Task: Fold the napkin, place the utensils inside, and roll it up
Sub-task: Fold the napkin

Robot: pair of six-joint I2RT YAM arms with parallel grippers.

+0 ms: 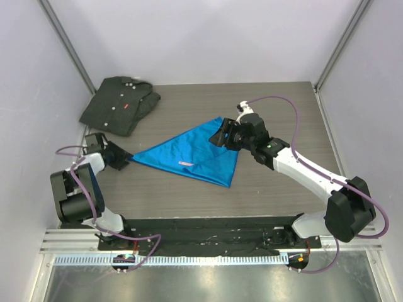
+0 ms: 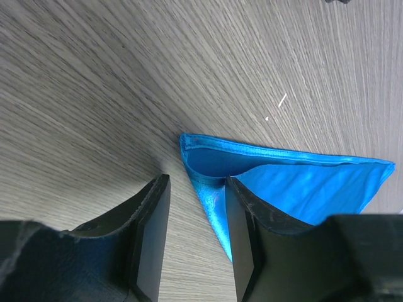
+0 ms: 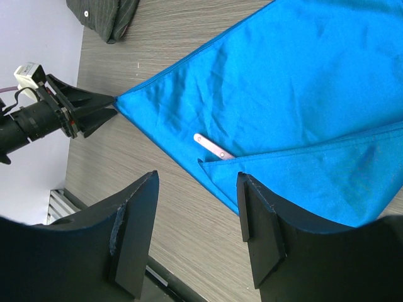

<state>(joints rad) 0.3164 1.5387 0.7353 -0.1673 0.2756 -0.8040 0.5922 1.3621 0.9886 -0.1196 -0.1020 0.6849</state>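
Desk (image 1: 277, 189): grey wood-grain top, carrying everything listed below.

Napkin (image 1: 201, 148): bright blue, slightly shiny thin cloth, lying flat near the middle of the desk, folded into a long triangle. Its sharp tip points toward the left arm and its wide end lies under the right arm. The right wrist view shows an upper flap laid over the lower layer. The left wrist view shows two layers at the tip.

Shirt (image 1: 119, 104): dark grey-black buttoned cloth with a small red tag, bunched at the far left corner of the desk, well apart from the napkin.

Right gripper (image 3: 198, 233): fingers spread wide, holding nothing, positioned over the napkin's wide far end. It does not touch the cloth.

Left gripper (image 2: 196, 239): fingers parted, low at the desk, at the napkin's pointed tip. One edge of the cloth runs beneath one finger; nothing is pinched.

Knife (image 3: 211, 148): slim utensil with a pale pinkish handle, lying on the lower layer near the napkin's near edge. The handle end pokes out from under the flap, and the rest is hidden.
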